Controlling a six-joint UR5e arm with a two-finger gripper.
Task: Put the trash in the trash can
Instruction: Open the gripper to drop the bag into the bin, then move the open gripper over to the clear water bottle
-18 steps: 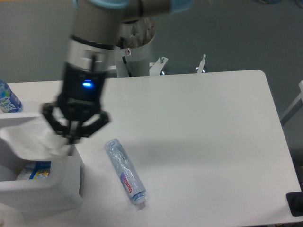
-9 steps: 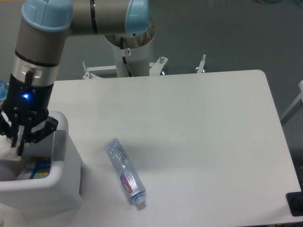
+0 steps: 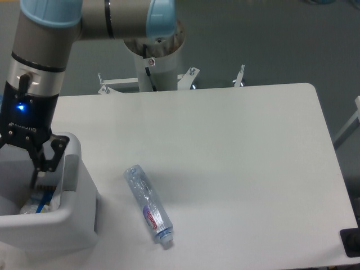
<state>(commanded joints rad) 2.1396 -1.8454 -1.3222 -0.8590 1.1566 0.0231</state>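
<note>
The trash can point(image 3: 79, 222) is a white boxy bin at the table's front left corner. My gripper point(image 3: 25, 174) hangs over its opening with one dark finger point(image 3: 38, 169) in view. The other finger is cut off by the left edge. The jaws look spread, and nothing shows between them. Inside the bin, below the finger, lies a whitish crumpled wrapper point(image 3: 27, 209) next to something blue. The crushed clear bottle point(image 3: 149, 205) with a red-purple label and white cap lies on the table right of the bin, apart from it and from the gripper.
The arm's white base column point(image 3: 160, 62) stands behind the table's far edge, with metal brackets point(image 3: 191, 73) beside it. A black object point(image 3: 351, 243) sits off the front right corner.
The gripper carried the wrapper left from the bin's right rim to over the opening. It then opened, and the wrapper is no longer between the fingers. The bottle has not moved.
</note>
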